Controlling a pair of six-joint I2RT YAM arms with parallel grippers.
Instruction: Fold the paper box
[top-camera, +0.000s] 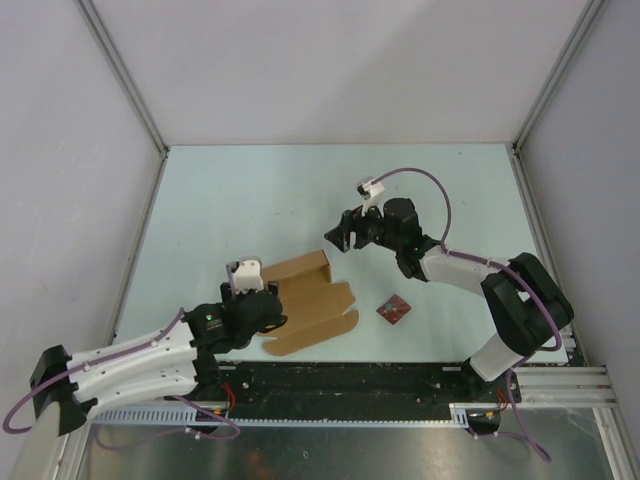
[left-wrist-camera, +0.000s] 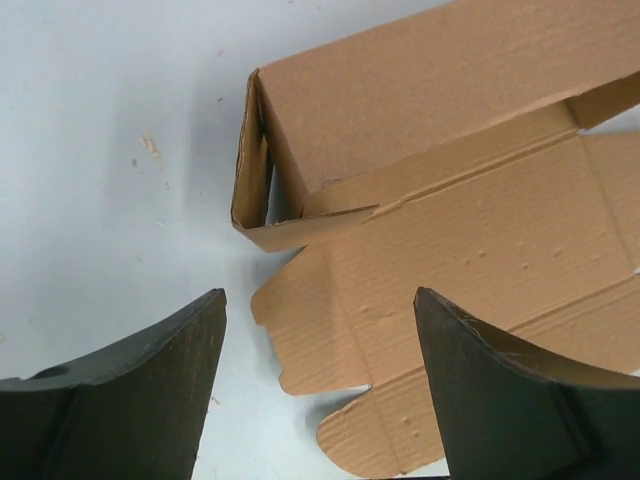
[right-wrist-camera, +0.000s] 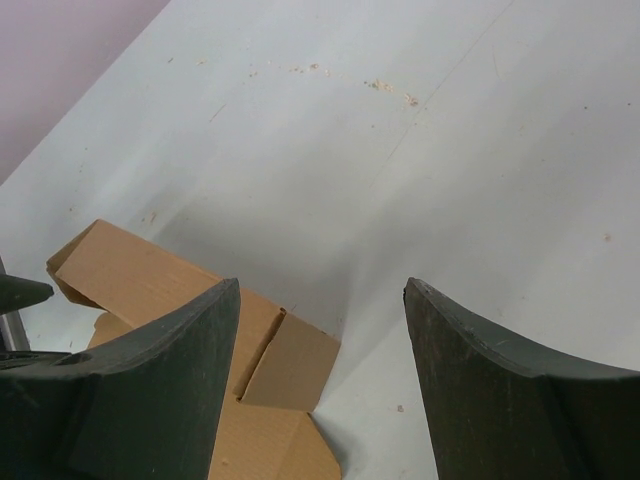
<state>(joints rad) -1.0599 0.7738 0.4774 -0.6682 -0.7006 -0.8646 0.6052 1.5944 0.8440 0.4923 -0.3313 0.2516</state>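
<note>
**Two open claws, one half-raised box**

The paper box (top-camera: 312, 298) is lying near the middle of the pale table (top-camera: 250, 200), a little toward the near edge, between the two arms. One long wall is standing up on the far side, with a short end flap turned in at its left end. The rest of the sheet is resting flat, its tabs pointing out to the left and right.

The left gripper (top-camera: 272, 318) is hovering at the left end of the flat part. In the left wrist view its claw (left-wrist-camera: 318, 298) is spread wide and holding nothing, with the box (left-wrist-camera: 450, 110) showing between and beyond the fingers. Whether a finger is touching the cardboard cannot be told.

The right gripper (top-camera: 338, 238) is hanging just past the far-right end of the raised wall, apart from it. Its claw (right-wrist-camera: 322, 285) is also gaping and gripping nothing, and the box (right-wrist-camera: 150, 270) is showing under its left finger.

A small dark red square (top-camera: 393, 309) is lying on the table, near the right side of the box but not touching it.
</note>
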